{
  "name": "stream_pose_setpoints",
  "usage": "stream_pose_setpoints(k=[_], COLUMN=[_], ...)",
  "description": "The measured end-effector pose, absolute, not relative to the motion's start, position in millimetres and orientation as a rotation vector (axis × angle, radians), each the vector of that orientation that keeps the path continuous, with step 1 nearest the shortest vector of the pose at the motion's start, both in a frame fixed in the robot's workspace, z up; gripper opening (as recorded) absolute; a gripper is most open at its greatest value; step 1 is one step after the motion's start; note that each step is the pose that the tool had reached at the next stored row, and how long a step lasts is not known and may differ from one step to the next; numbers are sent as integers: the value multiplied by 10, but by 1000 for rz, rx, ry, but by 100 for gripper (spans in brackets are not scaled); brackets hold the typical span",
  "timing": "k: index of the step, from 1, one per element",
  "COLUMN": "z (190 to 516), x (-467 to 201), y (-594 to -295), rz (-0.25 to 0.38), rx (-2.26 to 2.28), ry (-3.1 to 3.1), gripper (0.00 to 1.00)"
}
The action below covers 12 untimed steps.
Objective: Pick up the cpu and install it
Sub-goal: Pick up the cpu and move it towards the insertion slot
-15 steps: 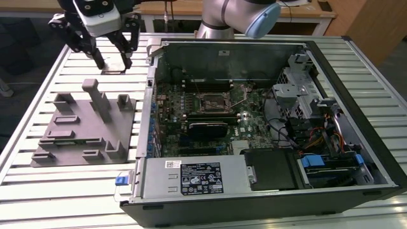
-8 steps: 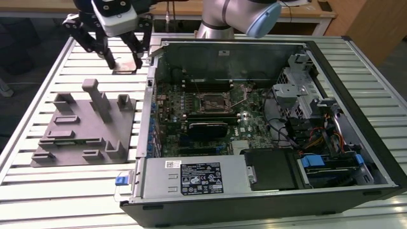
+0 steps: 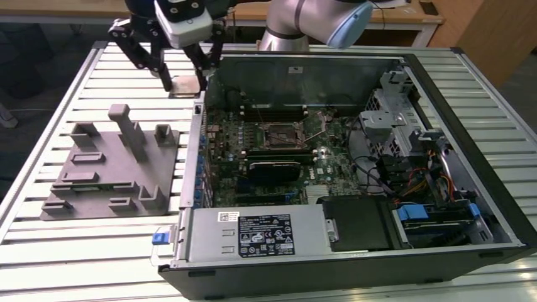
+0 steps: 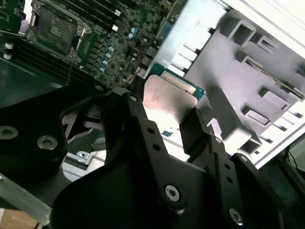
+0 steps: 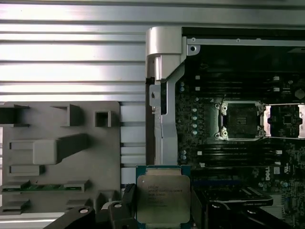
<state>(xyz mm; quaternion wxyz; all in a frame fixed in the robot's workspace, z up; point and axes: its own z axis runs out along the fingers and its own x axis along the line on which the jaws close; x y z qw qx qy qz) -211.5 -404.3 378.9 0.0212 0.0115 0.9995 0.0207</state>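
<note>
Single-arm workstation. The hand (image 3: pixel 185 80) is clenched on two opposite edges of the cpu (image 3: pixel 185 87), holding the chip above the slatted desk (image 3: pixel 50 251), just outside the wall of the open computer case (image 3: pixel 336 277). The grey fixture (image 3: pixel 109 167) lies beside the case. The socket (image 3: pixel 281 133) sits on the motherboard (image 3: pixel 336 170) inside it.
</note>
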Motion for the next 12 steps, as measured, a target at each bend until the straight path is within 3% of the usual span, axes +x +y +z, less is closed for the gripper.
stream_pose_setpoints(k=[12], z=[3789], x=[-1736], y=[-4043], rz=[64], rx=[36], ry=[3100], gripper=[54])
